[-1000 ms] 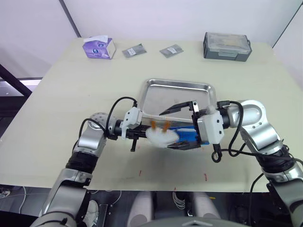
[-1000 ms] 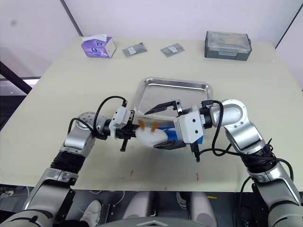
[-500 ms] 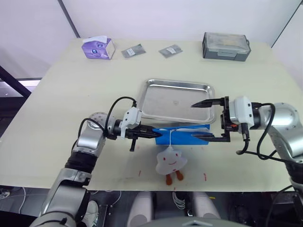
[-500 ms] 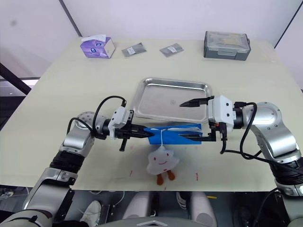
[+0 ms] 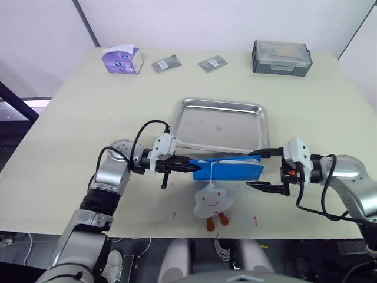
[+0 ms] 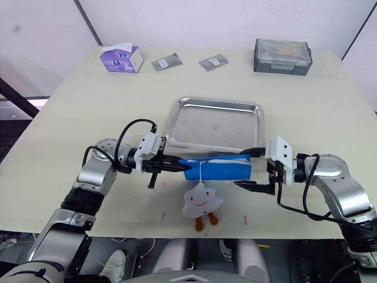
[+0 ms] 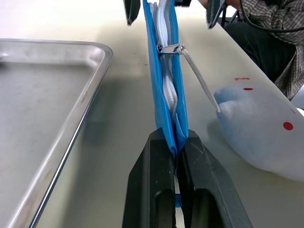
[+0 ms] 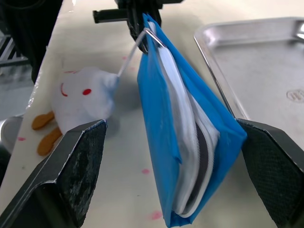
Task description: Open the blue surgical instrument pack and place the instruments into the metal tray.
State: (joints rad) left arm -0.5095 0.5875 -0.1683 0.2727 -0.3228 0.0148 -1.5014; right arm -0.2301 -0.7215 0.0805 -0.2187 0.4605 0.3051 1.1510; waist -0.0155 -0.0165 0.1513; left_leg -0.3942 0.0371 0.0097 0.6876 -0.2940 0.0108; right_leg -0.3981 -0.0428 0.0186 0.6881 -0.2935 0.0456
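The blue surgical instrument pack (image 5: 231,170) stands on edge on the table, just in front of the metal tray (image 5: 194,125). My left gripper (image 5: 189,167) is shut on the pack's left end (image 7: 164,90). My right gripper (image 5: 250,170) is open, and its fingers (image 8: 78,166) straddle the pack's right end (image 8: 166,114). The pack's top edge gapes and shows its pale lining. A white plush charm (image 5: 212,200) lies on the table, tied by a cord to the zipper pull (image 7: 170,47). The instruments are hidden inside the pack.
At the table's far edge stand a purple tissue box (image 5: 122,59), two grey foil packets (image 5: 166,63) (image 5: 212,63) and a grey lidded box (image 5: 281,57). Small red marks (image 5: 254,220) dot the table's front edge. A person's checked sleeve (image 7: 280,26) shows beyond the table.
My right gripper has let go of the plush charm, drawn back to the right and come low around the pack's right end. The charm has dropped onto the table. The left gripper still holds the pack.
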